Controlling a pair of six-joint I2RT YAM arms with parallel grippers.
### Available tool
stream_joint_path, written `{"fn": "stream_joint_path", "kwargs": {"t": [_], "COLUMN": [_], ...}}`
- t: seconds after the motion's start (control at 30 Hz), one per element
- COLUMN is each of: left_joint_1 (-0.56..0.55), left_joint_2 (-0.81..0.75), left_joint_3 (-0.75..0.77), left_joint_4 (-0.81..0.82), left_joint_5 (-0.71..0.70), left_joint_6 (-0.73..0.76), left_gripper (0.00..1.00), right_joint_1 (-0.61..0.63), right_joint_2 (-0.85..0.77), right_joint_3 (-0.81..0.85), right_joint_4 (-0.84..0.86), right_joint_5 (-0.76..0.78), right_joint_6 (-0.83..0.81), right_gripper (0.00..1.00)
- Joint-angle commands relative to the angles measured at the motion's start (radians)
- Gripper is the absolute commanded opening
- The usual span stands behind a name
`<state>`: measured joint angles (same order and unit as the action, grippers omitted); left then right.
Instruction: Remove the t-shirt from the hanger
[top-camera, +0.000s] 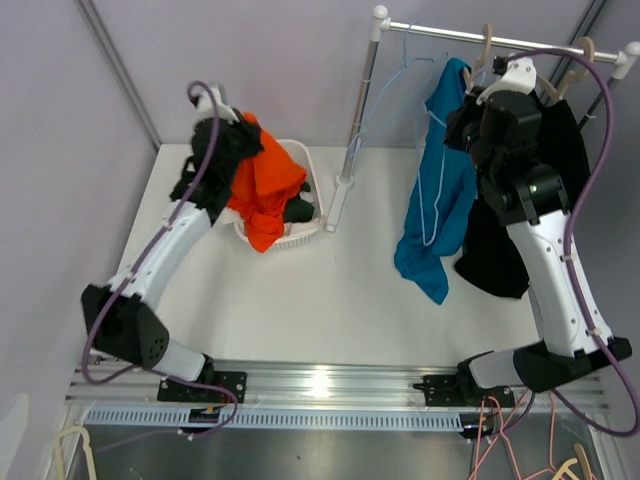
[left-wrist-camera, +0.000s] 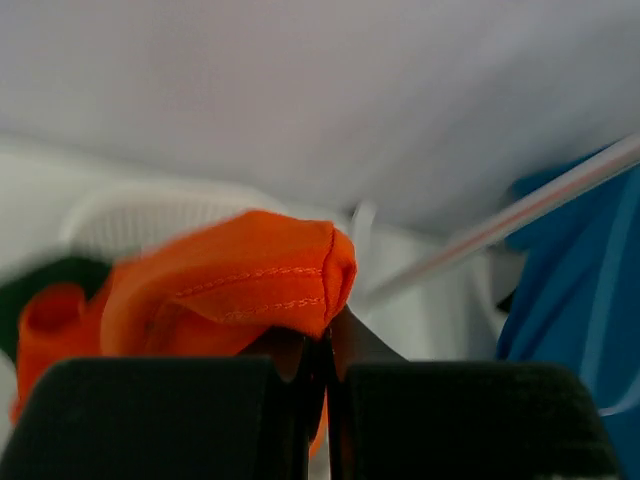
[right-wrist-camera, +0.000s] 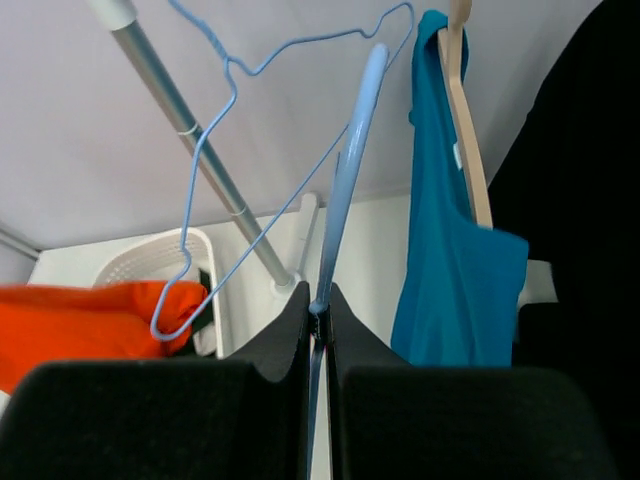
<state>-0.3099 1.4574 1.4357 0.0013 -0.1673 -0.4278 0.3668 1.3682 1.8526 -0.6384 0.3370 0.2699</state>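
The orange t-shirt hangs bunched over the white basket, off any hanger. My left gripper is shut on a fold of that orange t-shirt, just above the basket. My right gripper is up by the clothes rail, shut on the thin edge of a light blue hanger that carries no garment. In the top view the right gripper sits beside a teal shirt.
A second, thin blue wire hanger hangs bare on the rail. The teal shirt is on a wooden hanger, with a black garment behind my right arm. The rack's post stands right of the basket.
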Motion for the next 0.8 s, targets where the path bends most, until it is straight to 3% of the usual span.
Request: {"fn": "stream_joint_path", "kwargs": {"t": [0.0, 0.17, 0.37, 0.43, 0.47, 0.5, 0.53, 0.77], "left_joint_1": [-0.031, -0.031, -0.012, 0.000, 0.003, 0.003, 0.002, -0.035], "left_joint_2": [0.059, 0.286, 0.373, 0.379, 0.370, 0.351, 0.301, -0.024], "left_joint_3": [-0.142, -0.216, -0.275, -0.249, -0.247, -0.245, -0.247, -0.264], "left_joint_4": [-0.132, -0.164, -0.081, -0.106, -0.113, -0.127, -0.135, -0.273], "left_joint_5": [-0.097, 0.078, 0.176, 0.219, 0.230, 0.229, 0.224, 0.172], "left_joint_6": [-0.242, -0.396, -0.442, -0.430, -0.411, -0.401, -0.387, -0.322], "left_gripper": [0.01, 0.01, 0.05, 0.25, 0.43, 0.84, 0.99, 0.99], "right_joint_1": [-0.008, -0.008, -0.017, -0.017, -0.017, -0.017, -0.017, -0.017], "right_joint_2": [0.078, 0.170, 0.360, 0.405, 0.422, 0.446, 0.454, 0.491], "right_joint_3": [0.135, 0.230, 0.511, 0.598, 0.618, 0.629, 0.628, 0.603], "right_joint_4": [-0.010, 0.009, -0.044, -0.056, -0.067, -0.066, -0.061, 0.040], "right_joint_5": [0.049, 0.060, 0.091, 0.115, 0.122, 0.128, 0.137, 0.172], "right_joint_6": [-0.060, -0.101, -0.178, -0.190, -0.198, -0.201, -0.205, -0.259], "right_gripper": [0.00, 0.00, 0.00, 0.00, 0.00, 0.00, 0.00, 0.00]}}
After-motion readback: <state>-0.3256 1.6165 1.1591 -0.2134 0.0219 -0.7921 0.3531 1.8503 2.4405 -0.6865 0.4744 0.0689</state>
